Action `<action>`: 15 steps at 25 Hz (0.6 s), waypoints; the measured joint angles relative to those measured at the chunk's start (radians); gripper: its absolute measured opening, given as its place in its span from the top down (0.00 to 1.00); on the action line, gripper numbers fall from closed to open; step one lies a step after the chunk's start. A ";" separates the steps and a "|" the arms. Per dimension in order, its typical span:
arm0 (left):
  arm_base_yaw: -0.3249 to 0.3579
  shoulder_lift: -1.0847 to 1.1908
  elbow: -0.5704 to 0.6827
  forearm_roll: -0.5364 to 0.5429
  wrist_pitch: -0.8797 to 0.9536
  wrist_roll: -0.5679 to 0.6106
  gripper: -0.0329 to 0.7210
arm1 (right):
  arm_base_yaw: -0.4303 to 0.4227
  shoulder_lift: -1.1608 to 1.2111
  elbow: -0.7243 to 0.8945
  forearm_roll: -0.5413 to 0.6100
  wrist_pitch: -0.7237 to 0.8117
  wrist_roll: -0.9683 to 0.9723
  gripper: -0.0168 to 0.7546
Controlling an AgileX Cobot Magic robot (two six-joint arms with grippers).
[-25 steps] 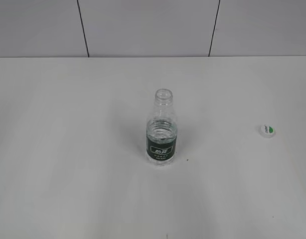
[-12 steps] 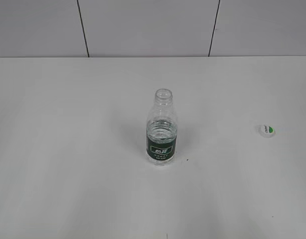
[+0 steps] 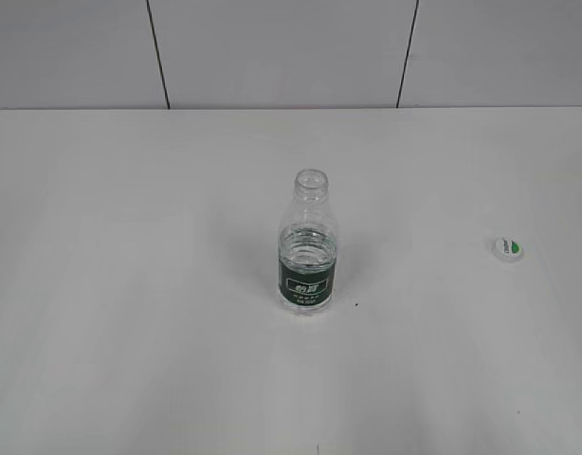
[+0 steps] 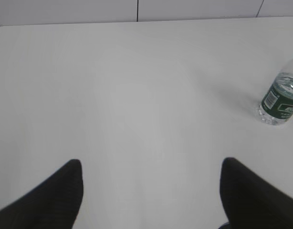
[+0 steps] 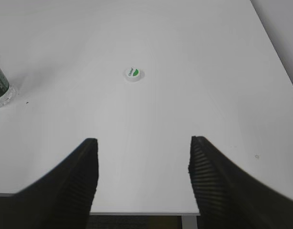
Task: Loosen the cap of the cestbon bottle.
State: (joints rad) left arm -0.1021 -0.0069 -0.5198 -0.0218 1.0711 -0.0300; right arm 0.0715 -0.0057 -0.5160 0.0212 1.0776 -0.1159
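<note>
The cestbon bottle (image 3: 306, 244) stands upright near the middle of the white table, its mouth open and uncapped, dark green label facing me. It also shows at the right edge of the left wrist view (image 4: 281, 98) and the left edge of the right wrist view (image 5: 0, 86). The cap (image 3: 508, 248) lies flat on the table far to the bottle's right, green mark up; the right wrist view shows it too (image 5: 133, 74). My left gripper (image 4: 151, 164) is open and empty, well back from the bottle. My right gripper (image 5: 142, 142) is open and empty, over the table's front edge, short of the cap.
The white table (image 3: 130, 284) ends at a grey panelled wall behind. Its front edge (image 5: 141, 213) and right edge (image 5: 280, 57) show in the right wrist view. A tiny dark speck (image 3: 356, 304) lies beside the bottle. Neither arm shows in the exterior view.
</note>
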 joint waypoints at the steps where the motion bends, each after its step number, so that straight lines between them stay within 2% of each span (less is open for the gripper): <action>1: 0.000 0.000 0.000 0.000 0.000 0.001 0.25 | 0.000 0.000 0.000 -0.002 0.000 0.000 0.38; 15: 0.003 0.000 0.000 0.022 0.000 0.002 0.25 | 0.000 0.000 0.000 -0.032 0.001 0.000 0.38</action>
State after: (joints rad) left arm -0.0994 -0.0069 -0.5198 0.0000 1.0711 -0.0279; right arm 0.0715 -0.0057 -0.5160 -0.0111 1.0786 -0.1159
